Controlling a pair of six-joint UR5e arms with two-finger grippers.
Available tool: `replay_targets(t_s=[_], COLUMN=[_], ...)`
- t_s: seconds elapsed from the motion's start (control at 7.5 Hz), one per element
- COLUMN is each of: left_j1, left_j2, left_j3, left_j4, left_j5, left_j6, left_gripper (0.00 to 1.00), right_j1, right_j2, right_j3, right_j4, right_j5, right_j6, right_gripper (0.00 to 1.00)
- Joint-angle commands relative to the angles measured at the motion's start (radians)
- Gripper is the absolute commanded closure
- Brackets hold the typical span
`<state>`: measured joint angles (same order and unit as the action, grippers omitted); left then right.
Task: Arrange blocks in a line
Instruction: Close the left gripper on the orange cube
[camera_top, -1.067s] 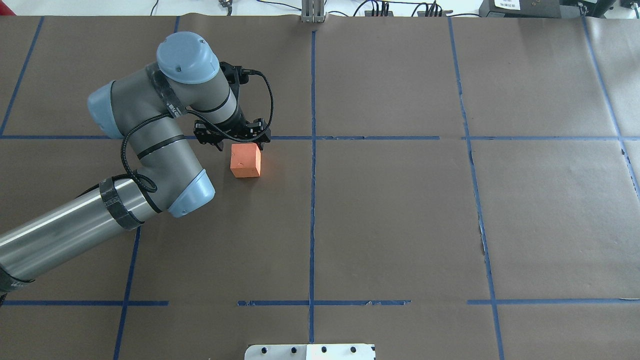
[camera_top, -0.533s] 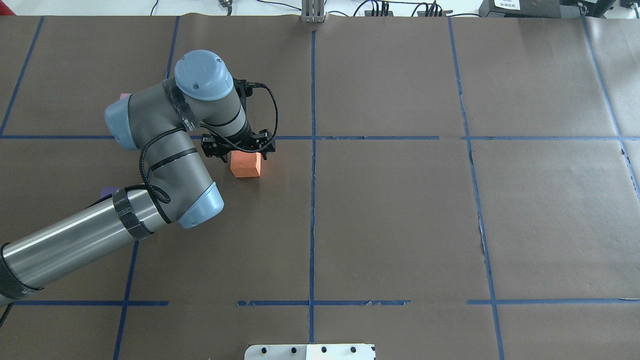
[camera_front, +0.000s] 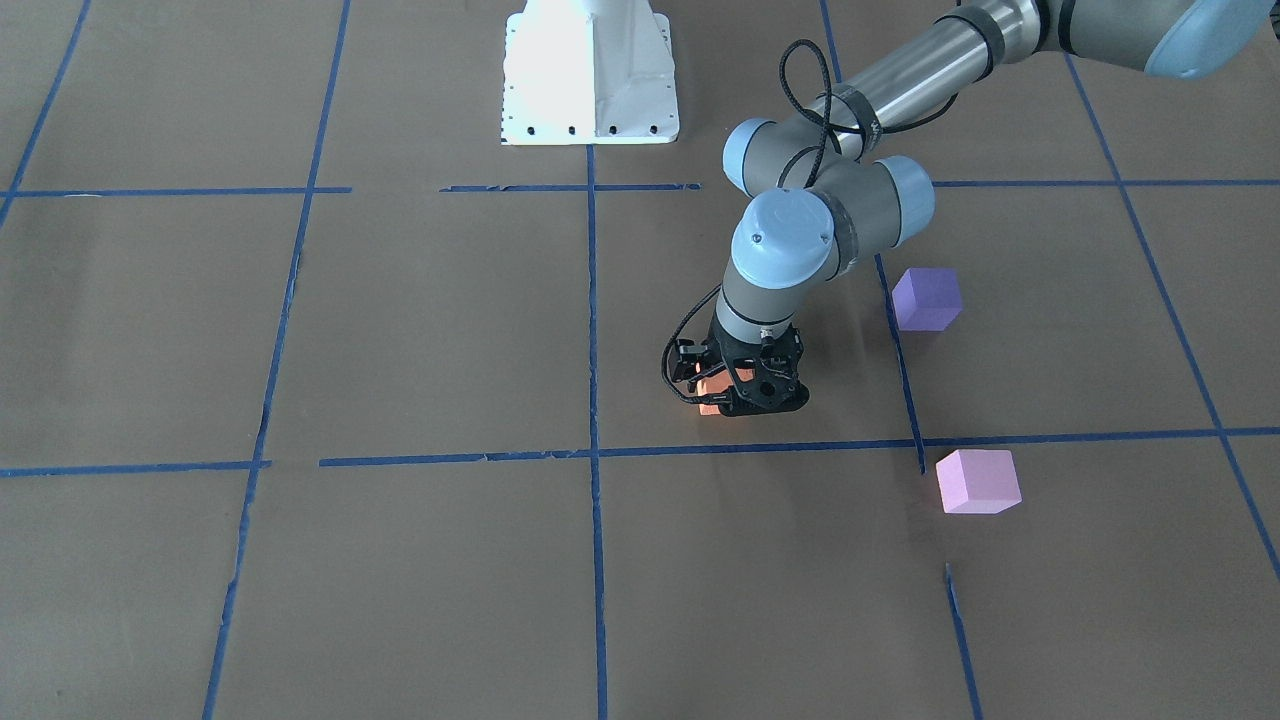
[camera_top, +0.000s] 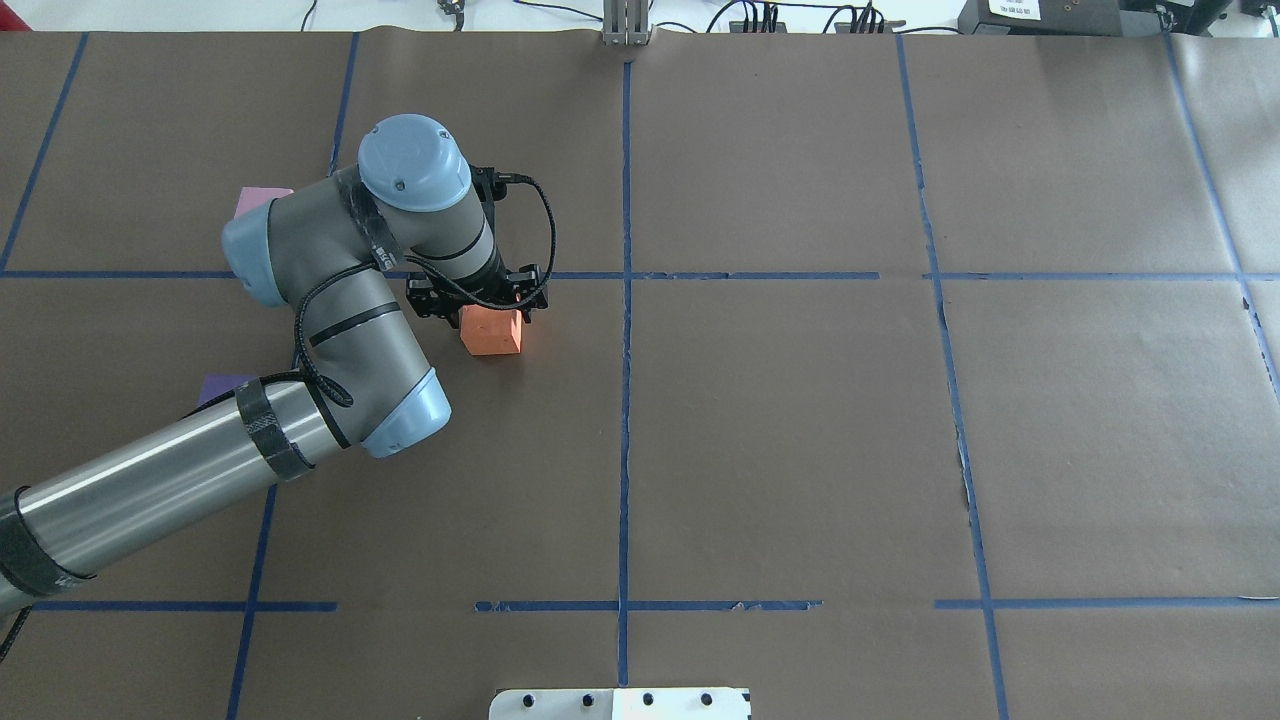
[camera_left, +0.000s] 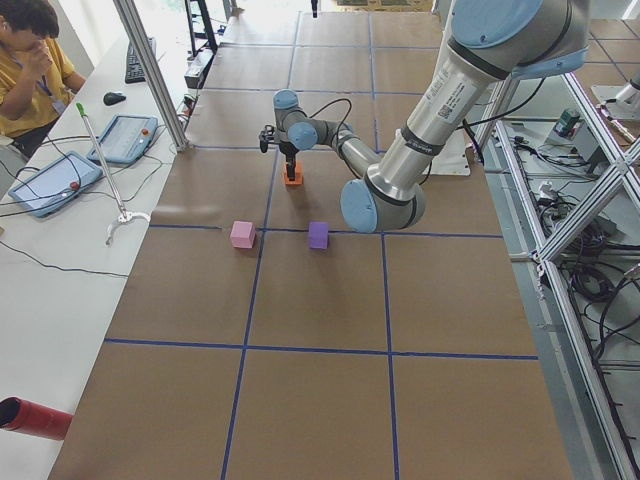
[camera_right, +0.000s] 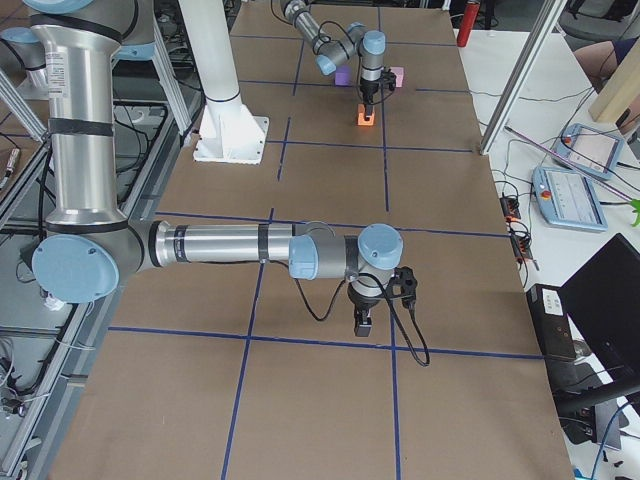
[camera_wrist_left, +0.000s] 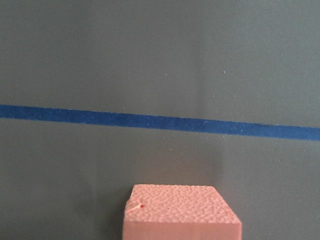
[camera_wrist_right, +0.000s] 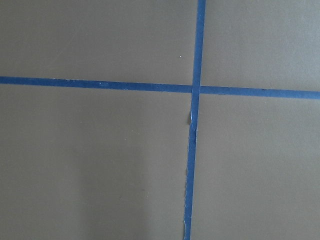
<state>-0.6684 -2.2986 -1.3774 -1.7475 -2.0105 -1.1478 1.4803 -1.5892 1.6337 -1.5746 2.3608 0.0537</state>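
Note:
The orange block (camera_top: 492, 335) sits on the brown paper just on the robot's side of a blue tape line; it also shows in the front view (camera_front: 708, 392) and at the bottom of the left wrist view (camera_wrist_left: 182, 212). My left gripper (camera_top: 478, 302) is low over it, open, with its jaws either side of the block's far part. The dark purple block (camera_front: 926, 298) and the pale pink block (camera_front: 977, 481) lie apart, further out on my left side; my arm half hides them from overhead. My right gripper (camera_right: 362, 325) hangs over bare paper; I cannot tell whether it is open.
Blue tape lines (camera_top: 626, 300) divide the paper into squares. The robot's white base plate (camera_front: 590, 70) is at the table's robot-side edge. An operator (camera_left: 30, 60) sits at a side desk beyond the table.
My left arm has lowered its gripper over the orange block's far part. The pink and purple blocks have come into view beside the arm.

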Motion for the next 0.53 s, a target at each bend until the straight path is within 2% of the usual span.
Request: replay_targets(t_s=[0.0, 0.27, 0.4], left_j1=[0.001, 0.000, -0.007], left_j2=[0.001, -0.001, 0.014], left_j3=[0.009, -0.002, -0.034], left_j4=[-0.009, -0.009, -0.006], left_j5=[0.009, 0.004, 0.007], left_j6=[0.000, 0.005, 0.006], left_gripper=[0.15, 0.45, 0.55], right_j1=[0.000, 0.000, 0.000], right_j2=[0.000, 0.000, 0.000], right_j3=[0.000, 0.000, 0.000], right_j4=[-0.001, -0.001, 0.001], right_j5=[0.000, 0.000, 0.000], right_j6=[0.000, 0.000, 0.000], right_gripper=[0.00, 0.00, 0.00])
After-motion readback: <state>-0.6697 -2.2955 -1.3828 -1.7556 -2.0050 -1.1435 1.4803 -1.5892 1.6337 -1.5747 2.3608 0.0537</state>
